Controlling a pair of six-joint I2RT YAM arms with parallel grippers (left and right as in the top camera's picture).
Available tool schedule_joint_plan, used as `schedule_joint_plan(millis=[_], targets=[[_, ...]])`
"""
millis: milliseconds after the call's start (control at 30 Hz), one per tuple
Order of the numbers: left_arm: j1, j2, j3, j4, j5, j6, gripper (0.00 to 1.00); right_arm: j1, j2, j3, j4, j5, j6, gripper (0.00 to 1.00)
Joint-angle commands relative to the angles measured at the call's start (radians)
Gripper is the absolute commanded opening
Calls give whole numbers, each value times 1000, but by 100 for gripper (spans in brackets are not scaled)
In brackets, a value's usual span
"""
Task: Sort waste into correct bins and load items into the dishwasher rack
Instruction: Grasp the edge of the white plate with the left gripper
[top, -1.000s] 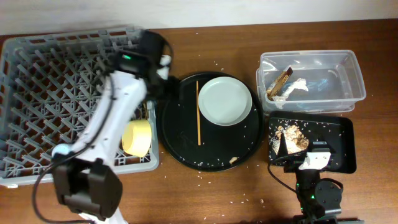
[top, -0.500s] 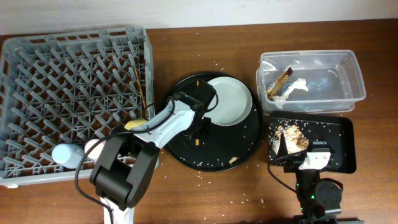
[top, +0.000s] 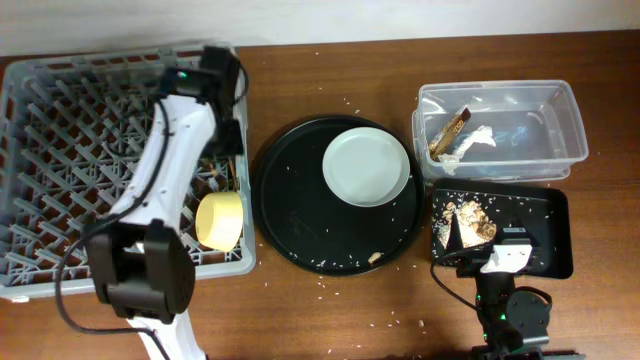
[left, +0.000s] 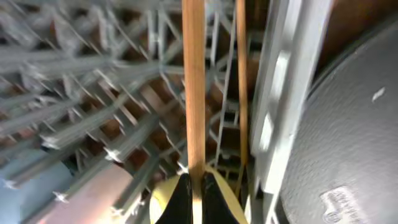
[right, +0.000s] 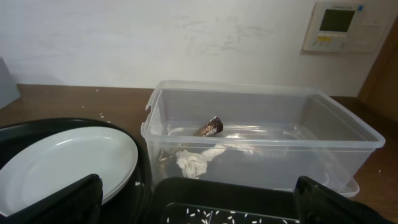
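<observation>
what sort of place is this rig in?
Probably a lab or office mock-up, not a kitchen: dishwasher rack on a wooden table, thermostat panel on a plain white wall.

We find the dishwasher rack (top: 60, 120) at the left of the table, the round tray (top: 300, 215) just to its right, and the two bins at the far right: the tub (top: 570, 120) behind, the shallow tray (top: 545, 235) just in front of it. The plate (top: 366, 165) lies on the round tray, toward its back right. In the tub's left end lie the wrapper (top: 452, 128) and, in front of it, the tissue (top: 470, 143). The food scraps (top: 468, 222) sit in the shallow tray's left half. The bowl (top: 221, 220) rests in the rack near its front right corner. Above the rack's floor, close inside its right wall, a chopstick (left: 194, 93) runs between the left gripper's (left: 194, 190) fingers — a second chopstick (left: 241, 81) lies alongside it, nearer the wall.
</observation>
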Motion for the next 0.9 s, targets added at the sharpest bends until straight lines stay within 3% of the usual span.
schedule_joint_plan(millis=[0, 33, 100, 133, 200, 300, 400, 433, 467, 533, 567, 667, 700, 733, 867], targets=[[-7, -5, -107, 70, 56, 74, 0, -7, -5, -9, -2, -2, -3, 98], [-8, -6, -105, 76, 57, 74, 8, -7, -5, -9, -2, -2, -3, 99], [-7, -13, -63, 31, 177, 73, 73, -7, -5, -9, -2, -2, -3, 99], [-11, -20, -1, -26, 220, 72, 99, -7, -5, -9, -2, -2, -3, 98], [-74, -36, 107, -82, 220, 66, 99, -7, -5, -9, -2, -2, -3, 98], [-240, -29, 99, 21, 214, 66, 99, -7, -5, -9, -2, -2, -3, 99], [-272, 19, -29, 175, 399, 77, 99, -7, -5, -9, -2, -2, -3, 98], [-272, 52, -80, 248, 532, 115, 90, -7, -5, -9, -2, -2, -3, 98], [-272, 88, -129, 301, 607, 116, 89, -7, -5, -9, -2, -2, -3, 99], [-288, 171, -147, 335, 637, 115, 77, -7, -5, -9, -2, -2, -3, 98], [-313, 221, -147, 391, 704, 114, 58, -7, -5, -9, -2, -2, -3, 99], [-343, 261, -147, 413, 673, 115, 39, -7, -5, -9, -2, -2, -3, 98], [-344, 269, -146, 419, 649, 115, 8, -7, -5, -9, -2, -2, -3, 99], [-325, 267, -112, 363, 649, 114, 0, -7, -5, -9, -2, -2, -3, 99], [-230, 257, 272, 28, 477, 128, 0, -7, -5, -9, -2, -2, -3, 98]])
